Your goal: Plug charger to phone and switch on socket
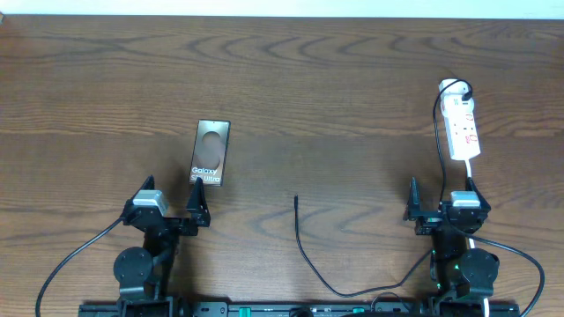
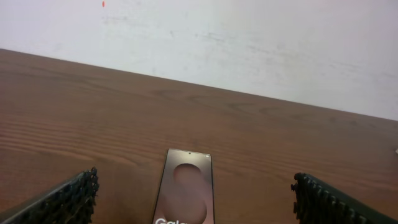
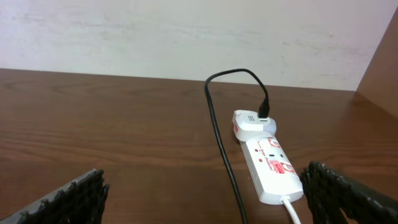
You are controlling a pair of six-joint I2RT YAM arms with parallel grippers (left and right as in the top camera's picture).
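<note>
On the table (image 1: 335, 88), the phone (image 1: 211, 152) lies before the wide left tool (image 1: 174, 188); right tool (image 1: 441, 188) wide too.

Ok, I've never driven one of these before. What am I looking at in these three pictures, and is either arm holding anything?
You are seeing two robot arms, left and right, at a wooden table. The overhead picture looks straight down, arms at the bottom edge. The other two come from cameras on each wrist, so the dark ridged pieces at their lower corners are that arm's own fingers. The left tool is open and empty, facing the phone, which lies flat just ahead of it. The right tool is also open and empty, facing the socket, a white power strip. The charger, a thin black cable, lies loose between the arms, its tip unplugged and apart from the phone. Nothing is held.
</note>
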